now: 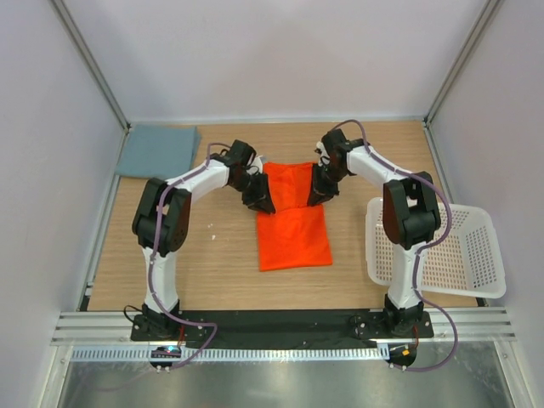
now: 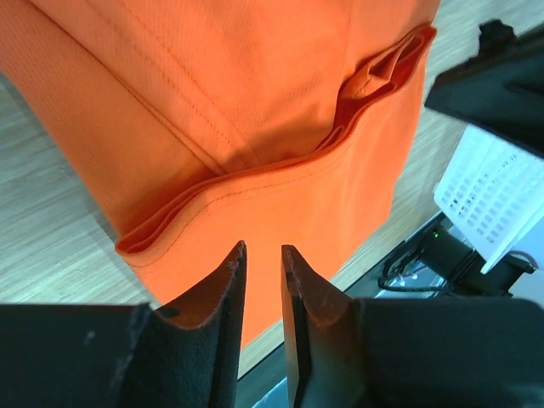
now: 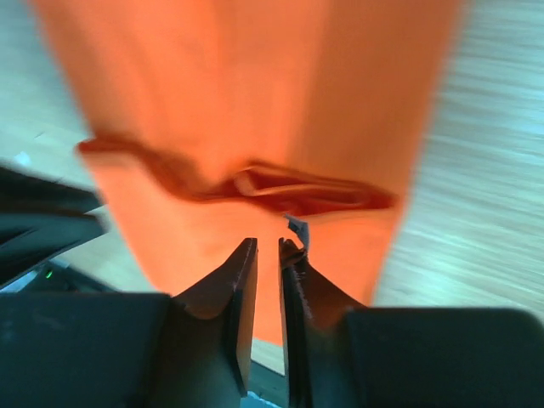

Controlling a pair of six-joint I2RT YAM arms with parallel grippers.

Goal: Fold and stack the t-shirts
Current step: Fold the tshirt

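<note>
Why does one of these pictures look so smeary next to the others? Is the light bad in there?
Right wrist view: the orange shirt and the table grain are smeared, likely motion blur rather than poor light. Left wrist view: sharp, and the shirt's stitching reads clearly. Top view: even, soft light, only faint shadows, no glare on the wood.
</note>
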